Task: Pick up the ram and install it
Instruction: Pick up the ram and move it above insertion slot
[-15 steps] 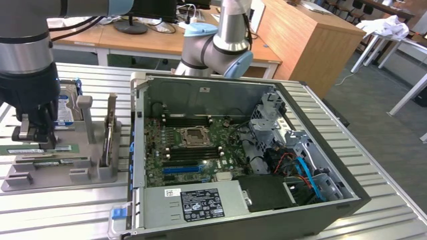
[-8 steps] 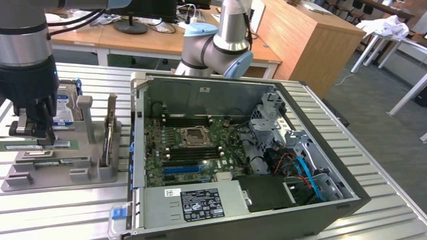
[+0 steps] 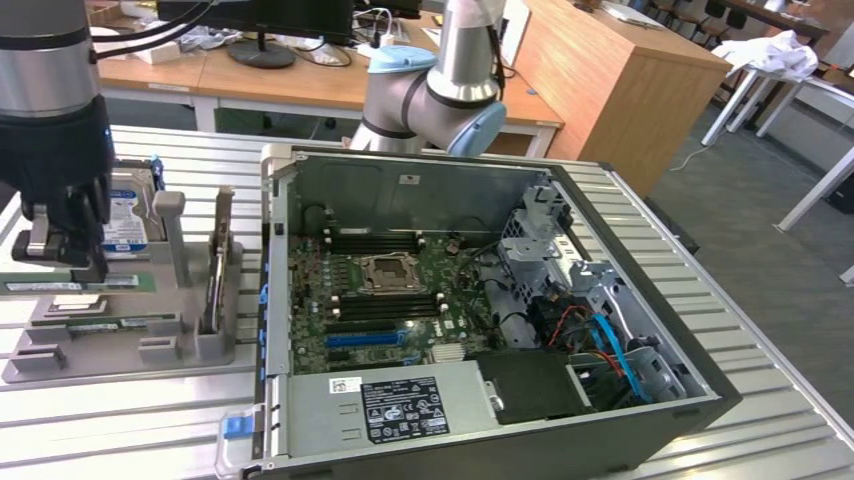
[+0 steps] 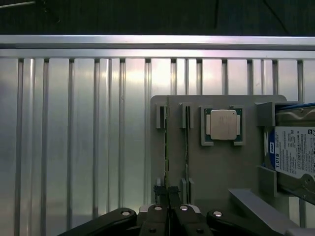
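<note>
The gripper [image 4: 168, 192] hung over the grey fixture [image 4: 216, 167] that lay on the slatted aluminium table [image 4: 74, 137], at the exterior view's left. Its jaws were drawn narrow, the fingertips [image 4: 158, 189] all but together. In the wrist view they lined up with the near end of the ram [image 4: 166, 147] and held it.

The ram was held on edge in the gripper's fingers, raised above the fixture; the fixture slot closest to the fixture's outer rim, between small grey holders at both ends, was empty. A second ram stick [image 4: 187, 147] stood on edge in the slot just beside it, parallel and apart. Beyond that stick, a square silver processor chip [image 4: 222, 124] lay flat in its own pocket. Past the chip, a hard drive [image 4: 295, 157] with a blue-and-white label sat between grey blocks.

In the exterior view, the open computer case [image 3: 694, 400] lay on the table at the exterior view's right of the fixture, well apart from the gripper. Its motherboard [image 3: 454, 320] faced upward, with the processor socket [image 3: 387, 272] near the middle. Dark memory slots [image 3: 380, 240] ran alongside the socket. A power supply [image 3: 400, 408] with a black label filled the case's near corner. Blue and red cables [image 3: 601, 335] lay in the bay at the exterior view's right.
</note>
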